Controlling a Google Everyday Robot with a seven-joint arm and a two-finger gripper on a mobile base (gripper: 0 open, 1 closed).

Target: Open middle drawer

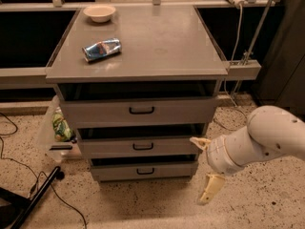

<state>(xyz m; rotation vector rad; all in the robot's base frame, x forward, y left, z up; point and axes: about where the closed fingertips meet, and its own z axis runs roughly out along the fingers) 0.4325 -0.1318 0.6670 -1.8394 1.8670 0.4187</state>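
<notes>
The middle drawer (143, 146) is a grey metal front with a small black pull handle (143, 147) at its centre. It sits between a taller top drawer (138, 111) and a shorter bottom drawer (143, 170) in a grey cabinet. My gripper (204, 168) is at the cabinet's lower right corner, to the right of the middle drawer and apart from its handle. Its two cream fingers are spread wide, one fingertip (196, 140) near the middle drawer's right end and the other fingertip (206, 197) lower down, over the floor. It holds nothing.
On the cabinet top (162, 42) lie a crushed blue can (101, 49) and a cream bowl (99, 13). A clear bin with a green packet (61, 128) stands at the cabinet's left. Black cables and a black stand leg (33, 194) lie on the speckled floor at lower left.
</notes>
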